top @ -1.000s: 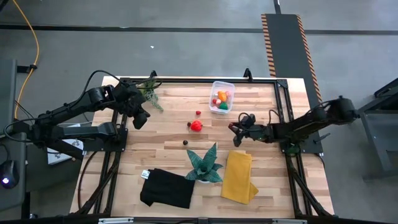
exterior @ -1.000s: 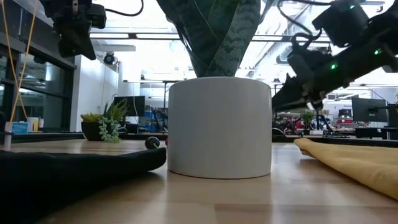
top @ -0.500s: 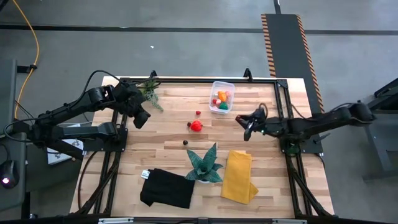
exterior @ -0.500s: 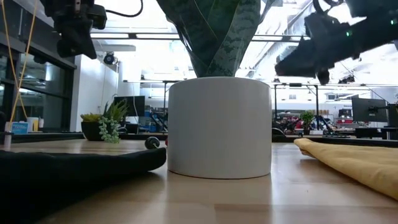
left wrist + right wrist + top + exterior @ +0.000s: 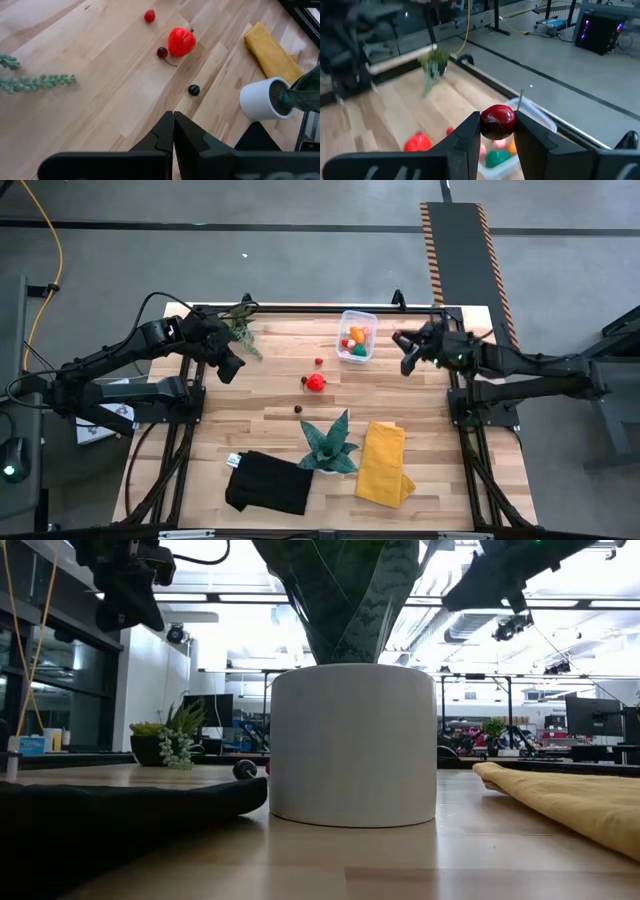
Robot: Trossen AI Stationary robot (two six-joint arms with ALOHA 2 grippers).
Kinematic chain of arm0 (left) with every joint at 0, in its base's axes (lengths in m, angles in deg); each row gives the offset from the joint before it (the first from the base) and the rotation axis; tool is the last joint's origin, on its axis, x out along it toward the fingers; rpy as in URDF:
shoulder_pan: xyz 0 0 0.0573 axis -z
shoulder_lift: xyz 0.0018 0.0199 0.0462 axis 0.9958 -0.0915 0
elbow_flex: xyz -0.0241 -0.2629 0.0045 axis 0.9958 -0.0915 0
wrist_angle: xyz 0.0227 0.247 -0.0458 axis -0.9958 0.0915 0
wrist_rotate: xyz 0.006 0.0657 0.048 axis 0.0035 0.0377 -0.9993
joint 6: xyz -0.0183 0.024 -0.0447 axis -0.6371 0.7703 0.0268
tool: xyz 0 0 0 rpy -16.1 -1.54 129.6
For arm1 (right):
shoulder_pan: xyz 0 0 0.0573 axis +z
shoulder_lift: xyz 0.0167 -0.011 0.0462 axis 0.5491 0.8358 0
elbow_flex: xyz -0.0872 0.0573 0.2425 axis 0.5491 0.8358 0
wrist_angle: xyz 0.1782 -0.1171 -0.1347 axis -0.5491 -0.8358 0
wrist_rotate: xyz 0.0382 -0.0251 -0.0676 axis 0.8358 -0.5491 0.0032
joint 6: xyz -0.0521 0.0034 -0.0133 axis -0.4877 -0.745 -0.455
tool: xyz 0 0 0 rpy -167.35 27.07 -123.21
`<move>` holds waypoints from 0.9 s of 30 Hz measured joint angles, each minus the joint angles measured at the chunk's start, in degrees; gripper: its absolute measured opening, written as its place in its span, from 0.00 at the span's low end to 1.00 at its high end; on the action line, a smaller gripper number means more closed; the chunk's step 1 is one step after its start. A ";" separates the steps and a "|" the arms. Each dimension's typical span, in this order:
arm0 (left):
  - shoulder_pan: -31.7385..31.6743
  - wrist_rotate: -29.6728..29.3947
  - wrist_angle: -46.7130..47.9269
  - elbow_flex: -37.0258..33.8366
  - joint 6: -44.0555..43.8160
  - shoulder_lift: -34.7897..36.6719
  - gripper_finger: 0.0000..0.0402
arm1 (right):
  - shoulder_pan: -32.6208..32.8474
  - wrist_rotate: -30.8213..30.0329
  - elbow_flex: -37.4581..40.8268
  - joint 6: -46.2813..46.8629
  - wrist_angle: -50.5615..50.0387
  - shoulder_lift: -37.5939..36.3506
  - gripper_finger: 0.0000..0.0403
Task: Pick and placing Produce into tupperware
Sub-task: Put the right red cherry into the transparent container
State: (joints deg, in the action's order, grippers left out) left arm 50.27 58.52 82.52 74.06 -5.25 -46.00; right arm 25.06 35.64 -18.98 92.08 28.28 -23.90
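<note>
- Right gripper: jaws closed on a dark red cherry, pinched across its round body, with the thin stem standing free above. In the high view this gripper hangs above the desk just beside the tub, on its right.
- Left gripper: jaws pressed together, holding nothing; in the high view it waits near the desk's far left corner, beside a trailing green sprig.
- Tub: clear plastic, at the far middle of the desk; it already holds orange, red and green pieces.
- Produce not yet in the tub: a red pepper, a second cherry just beside it, a small red berry and a small dark ball, all lying loose on the wood between the tub and the potted plant.
- Handling, judged: the pieces look light, hard and glossy, so likely slippery and prone to roll. A grip across the widest part of the body should hold better than one on a stem. The pepper is the largest and would need a wider opening.
- The tub looks thin-walled and light, so a knock to its rim could shift it.
- Also present: a yellow cloth and a black cloth near the front edge.
- Writing: no brand, label or text can be read on any item.
</note>
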 joint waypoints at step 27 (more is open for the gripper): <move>0.00 2.42 -3.05 0.00 0.33 -0.02 0.00 | -20.03 24.35 -35.11 -0.04 -15.50 31.39 0.23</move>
State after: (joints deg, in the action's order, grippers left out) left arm 50.27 60.94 79.47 74.07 -4.92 -46.02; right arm 5.03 59.98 -54.10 92.03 12.78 7.48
